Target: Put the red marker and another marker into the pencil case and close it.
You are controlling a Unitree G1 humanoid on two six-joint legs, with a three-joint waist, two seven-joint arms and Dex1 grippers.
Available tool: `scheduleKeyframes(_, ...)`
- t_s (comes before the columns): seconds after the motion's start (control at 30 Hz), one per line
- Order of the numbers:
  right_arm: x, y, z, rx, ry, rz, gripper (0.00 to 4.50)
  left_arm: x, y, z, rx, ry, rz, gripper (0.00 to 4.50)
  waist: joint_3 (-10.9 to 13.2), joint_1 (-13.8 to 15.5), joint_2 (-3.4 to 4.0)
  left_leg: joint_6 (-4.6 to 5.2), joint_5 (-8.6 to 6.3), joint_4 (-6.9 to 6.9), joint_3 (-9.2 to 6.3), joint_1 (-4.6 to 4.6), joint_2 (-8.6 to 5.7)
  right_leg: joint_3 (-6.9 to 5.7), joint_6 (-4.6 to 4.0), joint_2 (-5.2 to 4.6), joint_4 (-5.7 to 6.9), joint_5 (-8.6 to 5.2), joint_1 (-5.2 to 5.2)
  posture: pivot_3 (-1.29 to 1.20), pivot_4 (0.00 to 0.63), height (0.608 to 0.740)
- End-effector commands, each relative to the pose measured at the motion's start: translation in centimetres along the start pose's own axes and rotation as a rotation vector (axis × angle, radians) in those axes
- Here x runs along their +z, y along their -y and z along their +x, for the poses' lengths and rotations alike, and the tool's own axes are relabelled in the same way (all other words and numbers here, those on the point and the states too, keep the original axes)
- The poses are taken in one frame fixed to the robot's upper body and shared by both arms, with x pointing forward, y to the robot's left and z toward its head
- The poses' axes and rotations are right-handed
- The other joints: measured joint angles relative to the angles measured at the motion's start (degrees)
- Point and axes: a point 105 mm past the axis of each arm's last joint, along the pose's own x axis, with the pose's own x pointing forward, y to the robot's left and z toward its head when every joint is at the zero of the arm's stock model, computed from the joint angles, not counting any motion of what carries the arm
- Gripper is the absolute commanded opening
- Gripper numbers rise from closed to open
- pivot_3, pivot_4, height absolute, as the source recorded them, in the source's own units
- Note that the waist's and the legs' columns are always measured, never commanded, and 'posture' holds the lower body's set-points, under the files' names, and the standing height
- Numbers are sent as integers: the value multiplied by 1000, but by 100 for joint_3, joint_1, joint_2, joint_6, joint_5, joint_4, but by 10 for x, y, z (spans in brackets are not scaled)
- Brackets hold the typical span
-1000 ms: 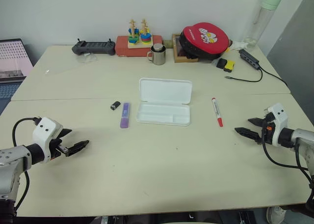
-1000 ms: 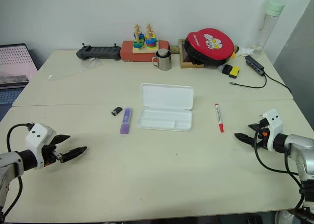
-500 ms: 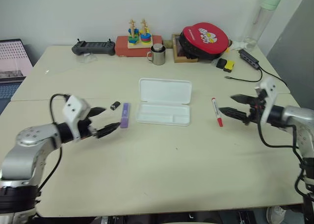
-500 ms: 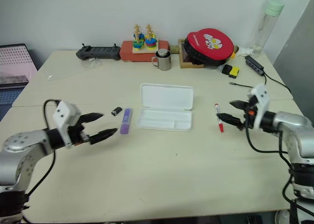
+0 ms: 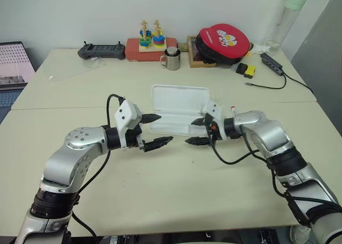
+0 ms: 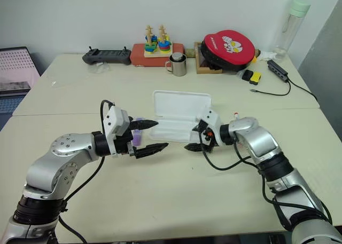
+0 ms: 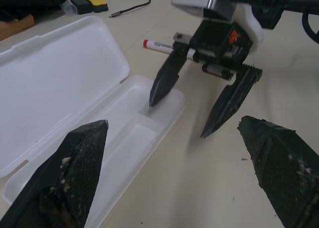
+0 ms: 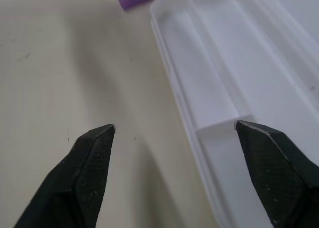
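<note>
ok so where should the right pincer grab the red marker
Probably mid-barrel on the white part, coming from above with the fingers straddling its width. The red marker lies flat on the table beside the open pencil case, so only its long sides offer a grip. The right pincer is open and close to it.

Two pale beige tables (image 5: 176, 201) pushed together. Mid-table sits the pencil case (image 5: 179, 108) (lid flipped open), purple marker (image 6: 136, 137) just left of it, red marker (image 7: 162, 46) on the right. Back edge: steel mug (image 5: 172, 60), controller (image 5: 101, 52), red pouch (image 5: 223, 41).
</note>
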Motion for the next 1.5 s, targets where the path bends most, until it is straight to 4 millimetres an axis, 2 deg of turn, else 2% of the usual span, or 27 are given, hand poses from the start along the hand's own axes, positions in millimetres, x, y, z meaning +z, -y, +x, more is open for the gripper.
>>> scheduleKeyframes(0.03, -1, 3, -1, -11, -48, -49, 2796, 12, -1, 0, 11, 40, 43, 4500, 0, -3, 0, 0, 0, 0, -1, 0, 1, 0, 0, 0, 0, 0, 0, 0, 150, 740)
scheduleKeyframes(0.17, -2, 7, 1, -33, -54, -54, 1901, 11, -1, 0, 10, 38, 42, 4500, 0, -3, 0, 0, 0, 0, 0, 1, 1, 1, 0, 0, 1, 0, 0, 0, 150, 740)
scheduleKeyframes(0.3, 1, 11, 2, -49, -46, -70, 719, 11, -1, 1, 11, 39, 42, 4500, 0, -3, 0, 0, 0, 0, -1, 1, 0, 1, 0, 0, 1, 0, 1, 0, 150, 740)
scheduleKeyframes(0.4, 5, 13, 1, -54, -30, -80, 71, 11, 0, 0, 3, 38, 40, 4500, 0, -8, 0, 0, 0, 0, 0, 1, 1, 0, 0, 0, 1, 0, 0, 0, 150, 740)
scheduleKeyframes(0.43, 6, 13, 0, -51, -23, -87, 22, 10, 0, -1, -1, 36, 40, 4500, 0, -10, 0, 0, 0, 0, 1, 2, 1, 0, 0, 1, 2, 0, 0, 0, 150, 740)
scheduleKeyframes(0.53, 12, 6, -4, -16, 11, -132, 22, 10, -1, -8, 2, 27, 43, 4500, 0, -7, 0, 0, 0, 1, 0, 2, 1, 0, 0, 1, 1, 0, 1, 0, 150, 740)
scheduleKeyframes(0.57, 16, -2, -7, 22, 40, -187, 22, 9, -2, -11, 4, 21, 46, 4500, 0, -7, 0, 0, 0, 1, 0, 2, 1, 0, 0, 1, 2, 0, 1, 0, 150, 740)
scheduleKeyframes(0.63, 13, -18, -12, 105, 42, -244, 22, 8, -2, -16, 4, 4, 48, 4500, 0, 2, 0, 0, 0, 0, -1, 1, 0, 0, 0, 1, 1, 0, 0, 0, 150, 740)
scheduleKeyframes(0.8, -7, -44, -19, 205, -15, -289, 22, 4, 1, -25, 2, -24, 41, 4500, 0, -1, 0, -1, -1, -5, -2, -3, 1, -1, 0, 1, -2, 0, -3, 0, 150, 740)
scheduleKeyframes(0.93, -15, -50, -17, 213, -30, -282, 22, -1, 5, -28, -4, -45, 34, 4500, 0, 2, 0, -1, -1, -5, 1, 0, 3, 2, 0, 2, 0, 0, -2, 0, 150, 740)
scheduleKeyframes(1.1, -17, -50, -13, 202, -30, -301, 22, 4, 8, -23, -24, -35, 38, 4500, 0, 2, 0, -1, -1, -4, 0, -1, 3, 2, 0, 2, -1, 0, -2, 0, 150, 740)
scheduleKeyframes(1.2, -16, -48, -18, 189, -16, -302, 562, 9, 11, -17, -45, -20, 46, 4500, 0, 4, 0, -1, -1, -4, -1, -1, 3, 1, 0, 2, -1, 0, -2, 0, 150, 740)
scheduleKeyframes(1.27, -9, -47, -26, 180, 26, -269, 1083, 15, 14, -13, -65, -1, 48, 4500, 0, 17, 0, -1, -1, -3, 0, -1, 1, 1, 0, 1, -1, 0, -1, 0, 150, 740)
scheduleKeyframes(1.4, 16, -45, -51, 134, 200, -163, 2051, 23, 25, -3, -126, 19, 62, 4500, 1, 26, 0, -1, -1, -1, -2, -3, 2, 2, 0, 1, -2, 0, -1, 0, 150, 740)
scheduleKeyframes(1.5, 21, -27, -80, -35, 306, -34, 2771, 33, 37, 14, -200, 61, 74, 4500, 0, 84, -2, -1, -1, 0, -6, -4, 1, 2, 0, 0, -2, 0, 3, 0, 150, 740)
